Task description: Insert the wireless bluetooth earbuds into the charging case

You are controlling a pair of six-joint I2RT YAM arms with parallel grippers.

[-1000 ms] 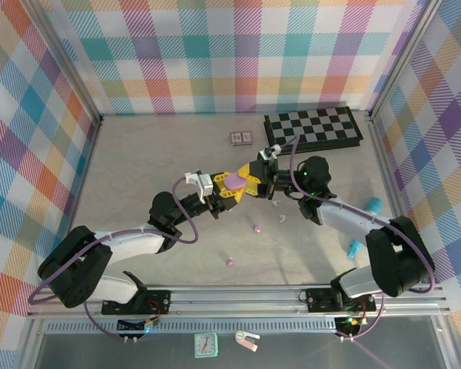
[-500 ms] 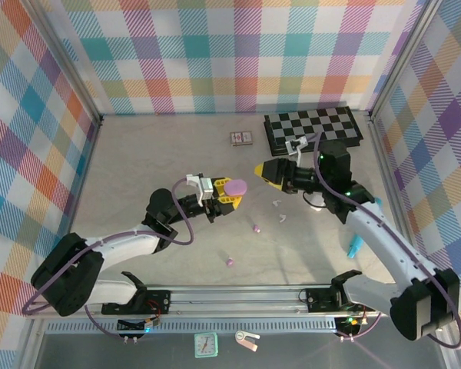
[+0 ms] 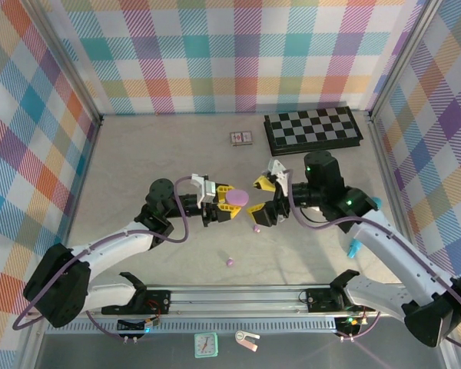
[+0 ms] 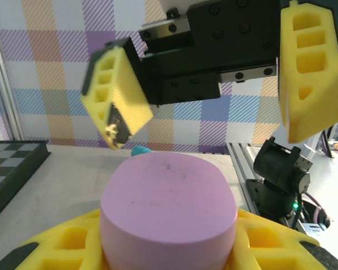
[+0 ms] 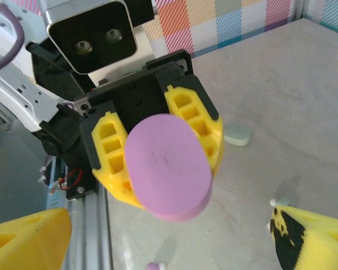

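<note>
Plaid walls hem a pale desk [image 3: 138, 161] on three sides, with bare surface stretching along the left. Near mid-desk the left end effector [image 3: 224, 198] is clamped on a purple charging case [image 3: 237, 198], held clear of the surface with its flat face turned toward its partner. Just to the right, the right end effector [image 3: 263, 200] faces the case with its jaws spread wide, gripping nothing. No bud appears seated and the case looks closed, so the insertion seems barely begun. One purple earbud [image 3: 229, 262] lies toward the front rail [image 3: 238, 296], and a second purple earbud [image 3: 255, 228] sits just below the two end effectors. At the back, a small box [image 3: 240, 137] and a chessboard [image 3: 313, 129] sit well apart from the work. A teal stick [image 3: 354, 247] near the right wall lies flat on the desk, below the right arm.
</note>
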